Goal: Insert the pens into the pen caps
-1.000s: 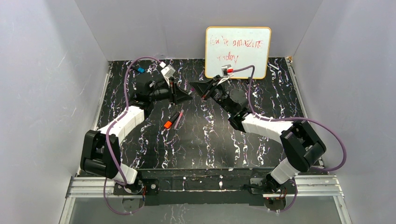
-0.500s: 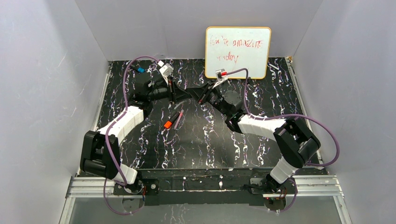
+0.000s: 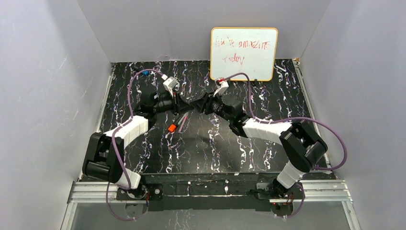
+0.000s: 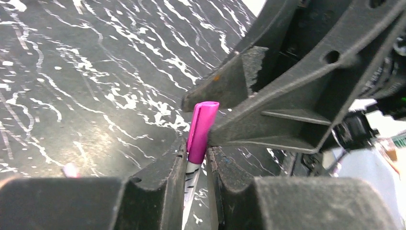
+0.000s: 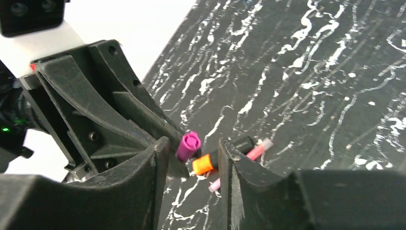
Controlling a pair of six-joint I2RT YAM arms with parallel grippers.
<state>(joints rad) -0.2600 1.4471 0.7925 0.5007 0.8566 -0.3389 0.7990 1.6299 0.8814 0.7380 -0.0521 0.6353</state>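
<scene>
Left wrist: left gripper (image 4: 196, 149) clenched on thin magenta pen (image 4: 191, 176), magenta cap (image 4: 202, 125) on its tip, held up off table (image 4: 72, 72). Right wrist: right gripper (image 5: 192, 143) unclenched, fingers standing apart either side of cap. Orange cap (image 5: 202, 164), black pen (image 5: 242, 143), pink pen (image 5: 258, 149) lie close together on table below.

The left arm (image 3: 125, 130) and the right arm (image 3: 268, 129) both stretch forward and lean inward, with their elbows bent outward. Their wrists are level and pointed at each other, so the two hands meet tip to tip. The left hand (image 4: 196, 160) is clamped on a pen (image 4: 201, 124), its fingers nearly together. The right hand (image 5: 194, 148) has its fingers (image 5: 143, 177) standing apart on either side of the pen's end. They seem not to press it, though the angle is poor.
</scene>
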